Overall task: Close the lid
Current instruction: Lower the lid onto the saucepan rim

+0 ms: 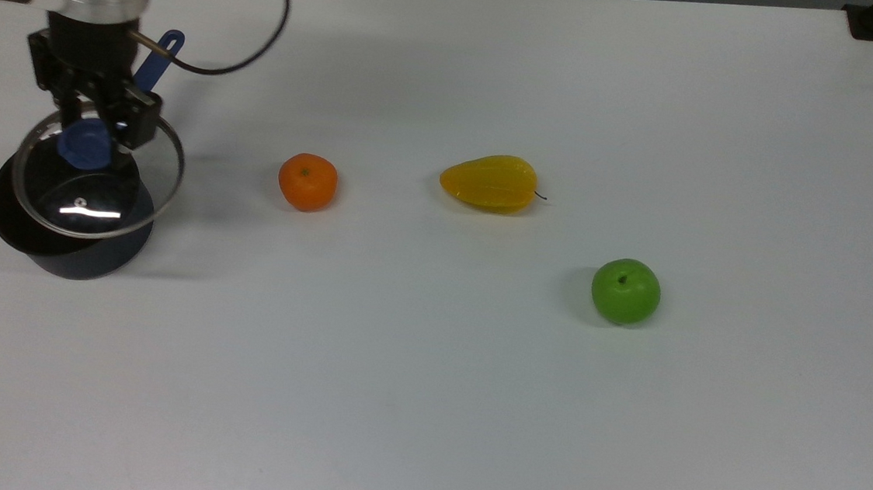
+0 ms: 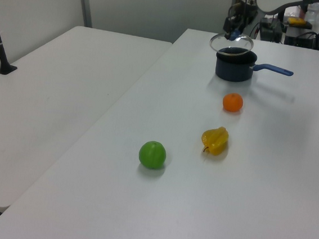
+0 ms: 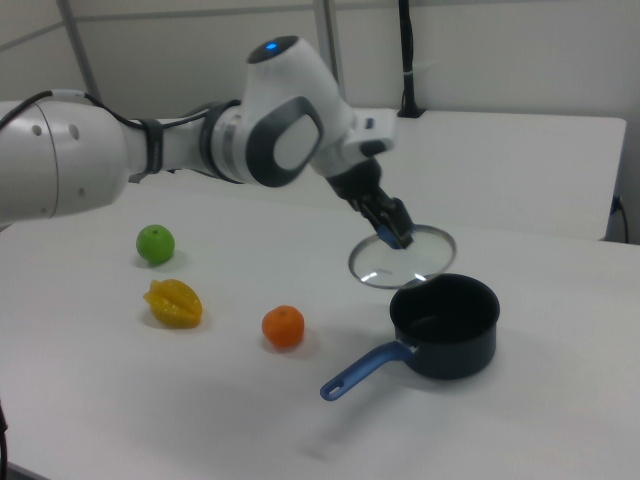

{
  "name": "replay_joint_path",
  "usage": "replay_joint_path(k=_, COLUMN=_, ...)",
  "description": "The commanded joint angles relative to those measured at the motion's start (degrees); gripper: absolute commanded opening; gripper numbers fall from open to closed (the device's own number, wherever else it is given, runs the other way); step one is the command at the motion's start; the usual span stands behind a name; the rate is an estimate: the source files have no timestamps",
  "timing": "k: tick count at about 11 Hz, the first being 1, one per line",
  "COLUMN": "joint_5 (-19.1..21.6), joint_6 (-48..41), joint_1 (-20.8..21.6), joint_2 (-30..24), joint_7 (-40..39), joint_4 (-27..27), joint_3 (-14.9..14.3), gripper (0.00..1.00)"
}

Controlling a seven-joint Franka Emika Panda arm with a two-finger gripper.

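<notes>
Partly hidden: the blue knob of the lid (image 1: 97, 175), tucked between the black fingers of the gripper (image 1: 92, 128), which pinch it from both sides. Arm cut off at the top view's upper edge. Far and small in the left view, lid (image 2: 231, 43) and gripper (image 2: 232, 31) hard to make out there.

Held in the air above the saucepan (image 1: 67, 235), lid tilted, not seated; in the top view overlapping the pan's mouth and shifted toward 1 o'clock. In the right view, lid (image 3: 402, 257) hanging just above the pan's rim (image 3: 444, 322) at about 10 o'clock. Pan interior dark and bare.

Lid: round clear glass with thin silver rim, small vent. Pan: dark, matte, with long blue handle (image 3: 362, 372). On the smooth white table (image 1: 473, 372): a round orange (image 1: 307, 182), a ridged yellow fruit (image 1: 490, 182), a glossy green apple (image 1: 625, 291), well apart from one another.
</notes>
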Motion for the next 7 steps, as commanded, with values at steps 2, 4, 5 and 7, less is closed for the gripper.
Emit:
replay_joint_path(k=2, joint_5=6.3, joint_6=-0.4, joint_1=-5.1, joint_2=1.6, joint_7=-4.7, joint_4=-0.1, joint_3=0.2, gripper=0.37)
replay_joint_path(k=4, joint_5=6.4, joint_6=-0.4, joint_1=-6.6, joint_2=4.8, joint_7=-4.6, joint_4=2.9, joint_3=0.2, gripper=0.37)
replay_joint_path(k=5, joint_5=6.4, joint_6=-0.3, joint_1=-7.2, joint_2=5.6, joint_7=-4.7, joint_4=3.4, joint_3=0.2, gripper=0.37)
replay_joint_path(k=7, joint_5=6.4, joint_6=2.1, joint_1=-7.9, joint_2=6.6, joint_7=-4.6, joint_4=3.6, joint_3=0.2, gripper=0.37)
